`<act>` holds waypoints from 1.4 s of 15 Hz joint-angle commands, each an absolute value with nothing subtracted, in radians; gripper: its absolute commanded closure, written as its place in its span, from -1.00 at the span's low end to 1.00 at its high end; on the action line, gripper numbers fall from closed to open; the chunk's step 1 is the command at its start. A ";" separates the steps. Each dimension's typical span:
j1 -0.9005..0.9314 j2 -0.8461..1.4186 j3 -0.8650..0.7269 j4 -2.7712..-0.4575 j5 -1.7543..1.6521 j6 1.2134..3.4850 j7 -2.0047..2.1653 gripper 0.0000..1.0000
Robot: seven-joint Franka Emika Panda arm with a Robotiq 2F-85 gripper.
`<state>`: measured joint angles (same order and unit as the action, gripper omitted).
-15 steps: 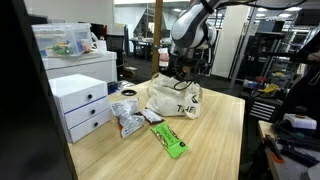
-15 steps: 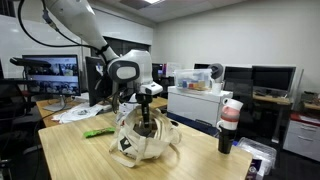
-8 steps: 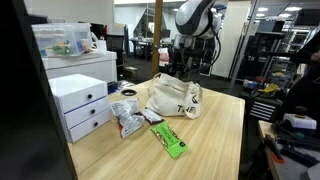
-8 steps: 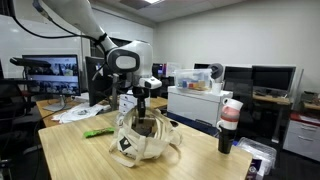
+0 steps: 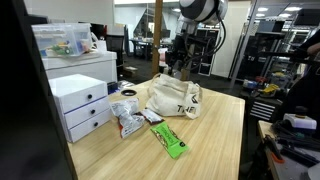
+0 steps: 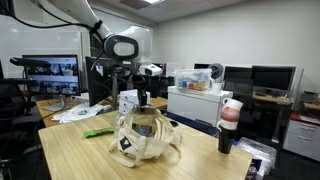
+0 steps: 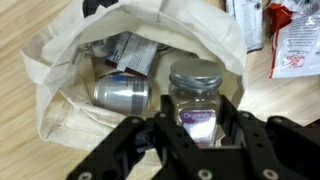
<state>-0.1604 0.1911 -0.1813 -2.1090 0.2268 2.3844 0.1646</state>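
The wooden surface (image 5: 215,135) carries a floppy canvas tote bag (image 5: 176,98), its mouth gaping upward so stuff can go straight through the top. The hand (image 7: 193,128) hangs right above that opening, pinching a glass jar (image 7: 196,78) from both sides. The jar is on its side, lid pointing sideways. Down inside the bag, a silver can (image 7: 122,92) lies on its side, left of the jar. A green packet (image 5: 168,141) lies flat on the surface, nearer the camera.

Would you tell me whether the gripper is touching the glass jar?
Touching: in the wrist view the gripper clamps both sides of the glass jar.
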 commanded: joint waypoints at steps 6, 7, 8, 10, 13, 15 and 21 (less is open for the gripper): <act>-0.163 0.071 -0.134 -2.086 0.353 2.397 0.049 0.55; -0.159 0.067 -0.126 -2.083 0.366 2.393 0.036 0.55; -0.153 0.061 -0.117 -2.082 0.379 2.384 0.019 0.55; -0.136 0.069 -0.101 -2.078 0.381 2.359 0.002 0.55; -0.108 0.119 -0.069 -2.082 0.366 2.333 -0.027 0.55; -0.096 0.154 -0.055 -2.080 0.362 2.331 -0.043 0.55; -0.078 0.280 -0.033 -2.079 0.282 2.363 -0.033 0.55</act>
<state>-0.0791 0.2597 -0.0345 -2.0813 0.3170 2.3523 -0.0149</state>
